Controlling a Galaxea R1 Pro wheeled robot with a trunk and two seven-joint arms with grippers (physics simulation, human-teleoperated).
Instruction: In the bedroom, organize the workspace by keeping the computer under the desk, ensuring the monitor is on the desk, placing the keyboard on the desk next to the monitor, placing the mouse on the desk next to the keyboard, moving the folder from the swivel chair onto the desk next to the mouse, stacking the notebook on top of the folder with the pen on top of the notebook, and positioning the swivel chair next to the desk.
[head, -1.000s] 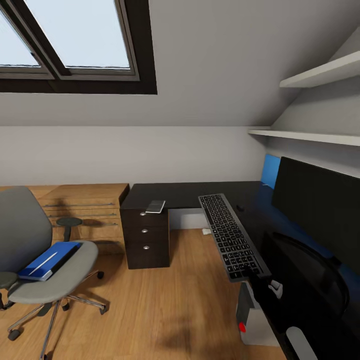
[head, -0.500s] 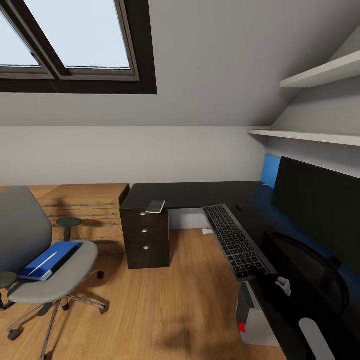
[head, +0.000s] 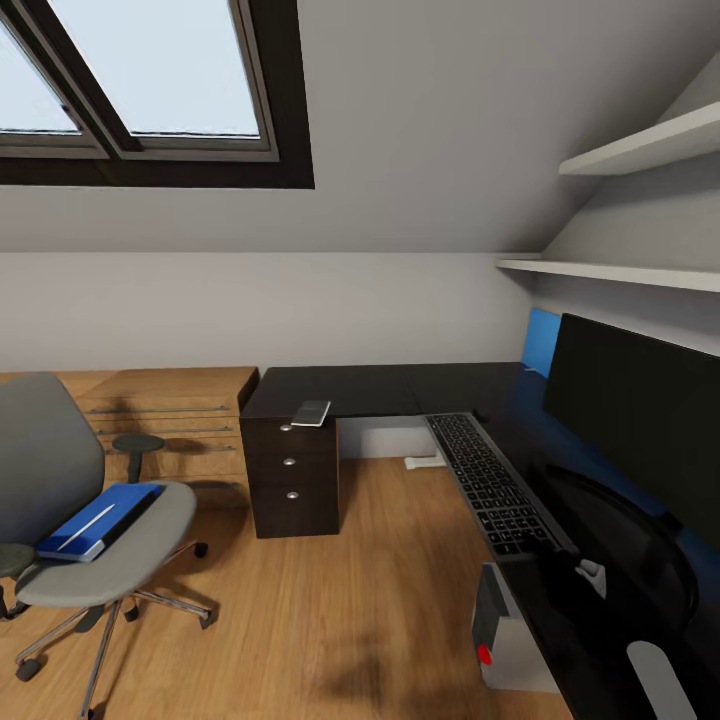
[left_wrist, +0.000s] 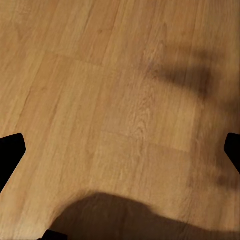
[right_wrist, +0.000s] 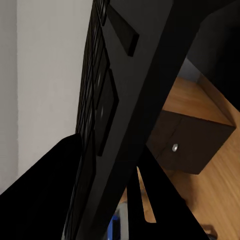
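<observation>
Head view: flat black keyboard (head: 497, 482) lies along the front edge of the glossy black desk (head: 370, 388), before the monitor (head: 640, 420). Right gripper (right_wrist: 107, 200) pinches the keyboard's near end. Left gripper (left_wrist: 120, 150) is spread over wood-grain floor (left_wrist: 100, 75). Blue folder (head: 98, 521) rests on the padded grey chair (head: 75, 520).
</observation>
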